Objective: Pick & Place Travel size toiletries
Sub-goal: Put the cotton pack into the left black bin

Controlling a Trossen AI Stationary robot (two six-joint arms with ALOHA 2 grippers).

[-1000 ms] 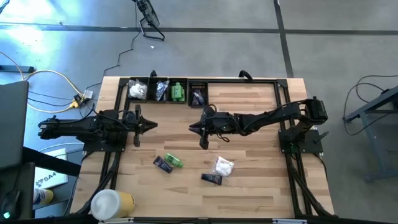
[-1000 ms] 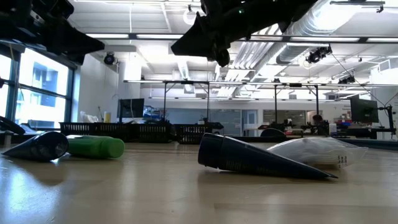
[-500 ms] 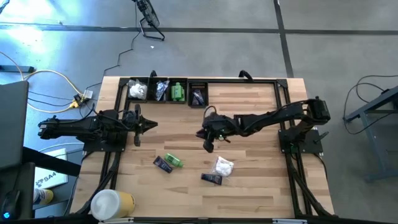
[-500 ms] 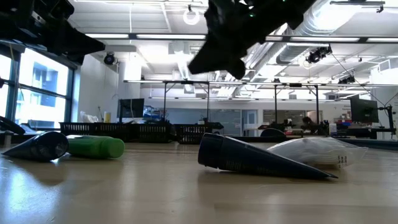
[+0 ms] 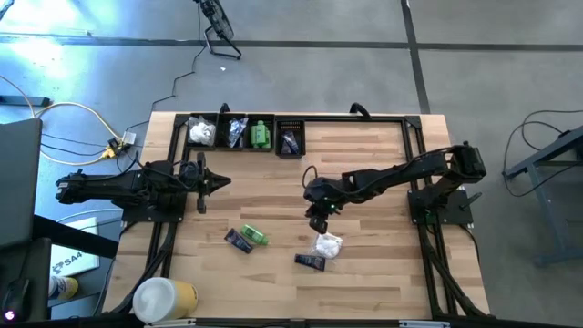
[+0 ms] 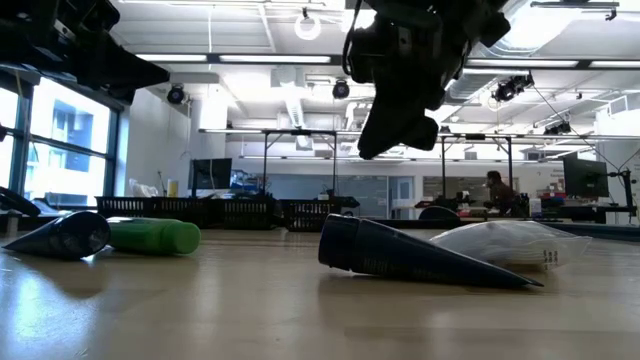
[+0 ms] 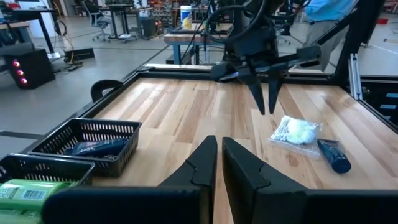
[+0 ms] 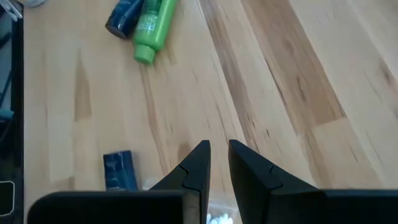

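Showing no readable label, green bottle [image 8: 152, 28]

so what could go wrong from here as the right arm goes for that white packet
The right gripper hovers above the white packet with its fingers nearly together; if it descends without opening, it may push the packet rather than grasp it.

A dark tube lies close beside the packet, so a low sweep could knock it aside.

The packet's crinkled clear wrap looks slippery and may slide out of a shallow pinch.
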